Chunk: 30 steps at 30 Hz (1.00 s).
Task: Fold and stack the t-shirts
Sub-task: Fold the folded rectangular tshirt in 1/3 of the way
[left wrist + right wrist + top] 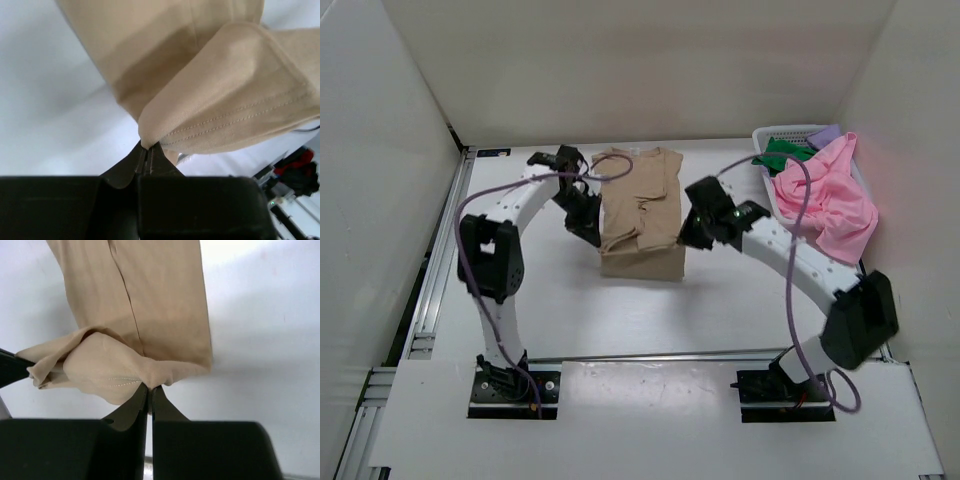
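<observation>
- Tan t-shirt lies part-folded at the centre of the table.
- Pink t-shirt drapes over the basket at two o'clock.
- Left gripper pinches the tan shirt's nine o'clock edge; right gripper pinches its three o'clock edge.

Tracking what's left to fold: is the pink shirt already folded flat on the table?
No, the pink t-shirt lies crumpled over the white basket at the right rear, draping past its rim.

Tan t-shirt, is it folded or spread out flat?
Partly folded: tan t-shirt lies as a narrow strip, doubled cloth pinched by left gripper and right gripper.
</observation>
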{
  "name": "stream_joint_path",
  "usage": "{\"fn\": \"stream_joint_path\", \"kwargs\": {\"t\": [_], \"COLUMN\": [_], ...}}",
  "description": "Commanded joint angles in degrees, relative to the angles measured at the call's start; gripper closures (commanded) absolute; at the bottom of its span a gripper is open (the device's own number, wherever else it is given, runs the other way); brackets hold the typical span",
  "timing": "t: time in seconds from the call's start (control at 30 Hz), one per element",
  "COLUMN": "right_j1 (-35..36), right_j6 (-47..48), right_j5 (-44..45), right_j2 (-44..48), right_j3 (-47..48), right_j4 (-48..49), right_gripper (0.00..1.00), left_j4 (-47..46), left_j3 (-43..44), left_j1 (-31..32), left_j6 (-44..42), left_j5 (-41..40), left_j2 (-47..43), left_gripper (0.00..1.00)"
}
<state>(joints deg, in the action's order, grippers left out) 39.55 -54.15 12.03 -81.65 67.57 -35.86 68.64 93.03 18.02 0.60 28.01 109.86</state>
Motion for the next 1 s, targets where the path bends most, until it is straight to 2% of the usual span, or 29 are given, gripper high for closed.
{"fn": "stream_joint_path", "kwargs": {"t": [0.0, 0.1, 0.27, 0.4, 0.57, 0.6, 0.63, 0.7, 0.73, 0.77, 0.83, 0.87, 0.93, 0.97], "right_j1": [-6.57, -10.35, -13.97, -16.16, -18.1, -18.1, -18.1, -18.63, -19.42, -20.29, -21.17, -21.79, -21.8, -21.8], "right_j6": [10.81, 13.54, 14.42, 14.42, 14.42, 14.42, 14.42, 13.9, 13.9, 12.85, 12.23, 12.23, 14.15, 14.94], "right_j5": [-3.5, -7.44, -11.67, -13.52, -16.95, -18.69, -18.71, -18.71, -17.84, -17.31, -16.7, -16.69, -16.16, -15.29], "right_j2": [-9.02, -16.84, -26.53, -34.43, -42.96, -44.2, -45.26, -47.9, -48.43, -48.43, -48.43, -47.74, -45.98, -43.1], "right_j3": [8.79, 15.98, 24.79, 32.17, 39.91, 41.31, 43.85, 45.8, 46.33, 46.34, 46.34, 46.34, 45.55, 44.41], "right_j4": [0.44, 1.49, 1.49, 2.02, 2.02, 2.02, 2.02, 1.41, 1.4, 1.4, 1.4, 1.4, 1.4, 1.4], "right_gripper": [1.0, 1.0, 1.0, 1.0, 0.97, 0.95, 0.86, 0.72, 0.68, 0.59, 0.55, 0.54, 0.54, 0.53], "left_j4": [2.81, 2.12, -0.77, -7.0, -11.77, -12.39, -13.0, -14.58, -14.59, -15.46, -16.7, -17.31, -17.31, -18.01], "left_j3": [12.03, 21.01, 31.14, 33.0, 34.22, 34.23, 34.75, 36.6, 37.65, 38.62, 40.64, 40.65, 40.48, 38.99], "left_j1": [-2.54, -3.17, -3.78, -5.44, -7.3, -7.3, -7.3, -7.3, -7.3, -7.82, -8.35, -8.88, -9.41, -9.41], "left_j6": [-0.6, -0.6, -0.6, -0.6, -0.6, -0.6, -0.6, -0.6, -0.6, -0.6, -0.6, -0.6, -0.6, -0.6], "left_j5": [1.61, 0.99, 1.61, -1.64, -1.64, -2.25, -2.26, -2.79, -3.31, -3.83, -6.89, -8.22, -11.03, -12.61], "left_j2": [5.52, 11.76, 20.2, 23.9, 26.09, 26.97, 27.5, 28.56, 29.61, 29.62, 30.23, 29.54, 27.61, 23.94], "left_gripper": [0.9, 0.9, 0.9, 0.9, 0.88, 0.84, 0.78, 0.61, 0.47, 0.39, 0.25, 0.22, 0.22, 0.24]}}
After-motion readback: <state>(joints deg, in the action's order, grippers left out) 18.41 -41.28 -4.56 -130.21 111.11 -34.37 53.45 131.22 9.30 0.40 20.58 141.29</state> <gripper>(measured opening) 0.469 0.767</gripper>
